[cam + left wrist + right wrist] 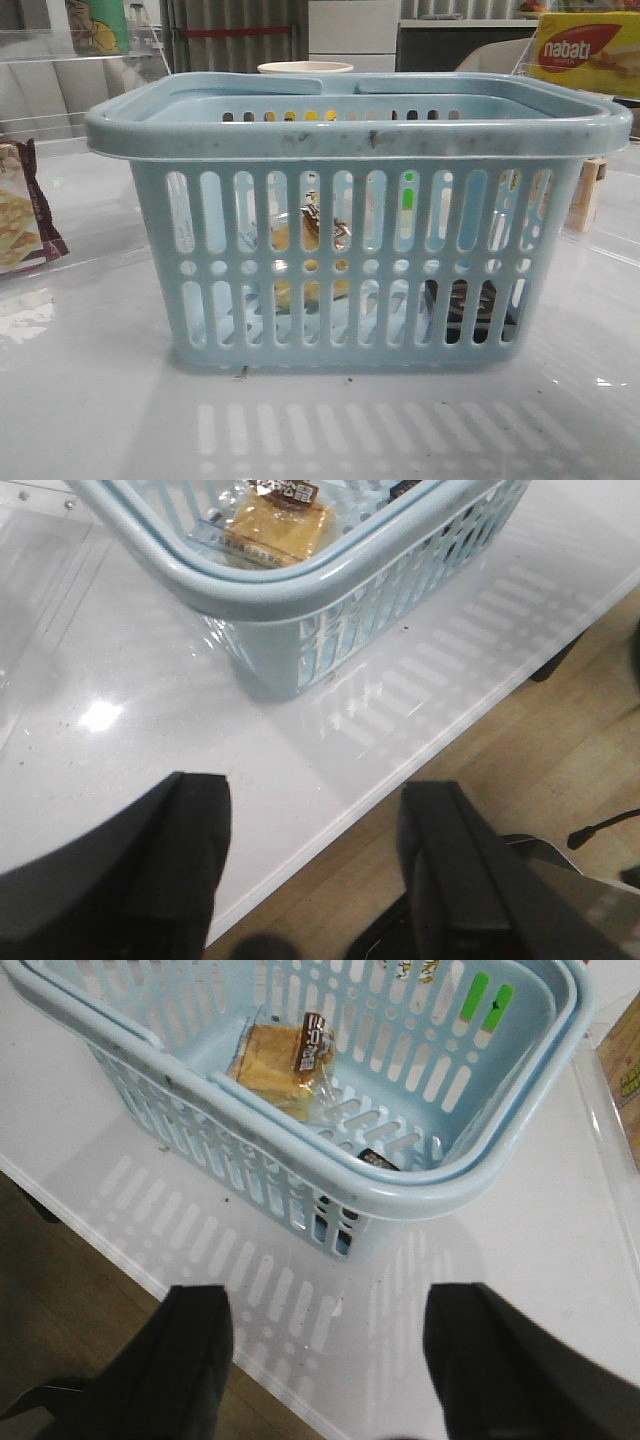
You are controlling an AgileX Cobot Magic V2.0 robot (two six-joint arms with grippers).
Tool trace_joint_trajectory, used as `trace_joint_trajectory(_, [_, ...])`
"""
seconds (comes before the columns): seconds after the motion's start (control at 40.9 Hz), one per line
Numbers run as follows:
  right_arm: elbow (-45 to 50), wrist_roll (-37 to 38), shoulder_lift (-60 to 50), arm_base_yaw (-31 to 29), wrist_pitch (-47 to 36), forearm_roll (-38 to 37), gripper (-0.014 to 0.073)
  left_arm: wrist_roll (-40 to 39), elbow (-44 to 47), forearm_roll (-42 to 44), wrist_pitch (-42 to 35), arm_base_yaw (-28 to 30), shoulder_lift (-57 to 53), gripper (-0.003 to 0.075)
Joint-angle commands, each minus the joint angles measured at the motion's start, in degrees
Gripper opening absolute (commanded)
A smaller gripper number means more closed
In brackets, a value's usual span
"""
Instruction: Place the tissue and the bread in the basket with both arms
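The light-blue basket (350,135) stands in the middle of the white table. The bread (280,1058), golden-brown in a clear wrapper, lies on the basket floor; it also shows in the left wrist view (278,528) and through the slots in the front view (310,240). The dark tissue pack (470,310) lies low in the basket's right corner, mostly hidden by the rim in the right wrist view (378,1160). My left gripper (315,810) is open and empty over the table's front edge. My right gripper (328,1310) is open and empty, outside the basket near the front edge.
A maroon-edged cracker packet (25,210) lies at the left. A yellow nabati box (590,50) stands at the back right, with a small wooden block (588,195) below it. A cream cup (305,68) sits behind the basket. Wooden floor (540,750) shows beyond the table edge.
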Motion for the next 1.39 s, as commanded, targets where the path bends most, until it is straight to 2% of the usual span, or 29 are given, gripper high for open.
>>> trace_joint_trajectory(0.0, [-1.64, -0.65, -0.13, -0.09, -2.98, -1.82, 0.0518, -1.45, 1.11, 0.23, -6.84, -0.29, -2.45, 0.0442])
trace_joint_trajectory(0.122, [-1.64, -0.65, -0.13, -0.09, -2.93, -1.75, 0.0517, -1.45, 2.42, 0.23, -8.37, -0.29, -2.79, 0.0404])
trace_joint_trajectory(0.294, [-1.64, -0.65, -0.13, -0.09, -2.44, -0.74, 0.0507, -1.45, 2.42, 0.23, -8.74, -0.29, -2.47, 0.0232])
trace_joint_trajectory(0.343, [-1.64, -0.65, -0.13, -0.09, -2.44, -0.45, 0.0470, -1.45, 2.42, 0.23, -9.20, -0.29, -2.47, 0.0174])
trace_joint_trajectory(0.44, [-1.64, -0.65, -0.13, -0.09, -2.39, -0.38, 0.0339, -1.45, 2.42, 0.23, -10.03, -0.29, -2.47, 0.0086])
trace_joint_trajectory(0.587, [-1.64, -0.65, -0.13, -0.09, -2.39, -0.38, 0.0139, -1.45, 2.42, 0.23, -10.54, -0.29, -2.47, 0.0091])
trace_joint_trajectory(0.685, [-1.64, -0.65, -0.13, -0.09, -2.39, -0.38, 0.0047, -1.45, 2.42, 0.23, -10.54, -0.29, -2.47, 0.0091])
trace_joint_trajectory(1.297, [-1.64, -0.65, -0.13, -0.09, -1.98, -0.38, 0.0055, -1.45, 2.69, -0.03, -10.80, -0.29, -3.53, 0.0091])
trace_joint_trajectory(1.37, [-1.64, -0.65, -0.13, -0.09, -1.83, -0.38, 0.0055, -1.17, 2.68, 1.88, -10.94, 2.00, -5.93, 0.0091])
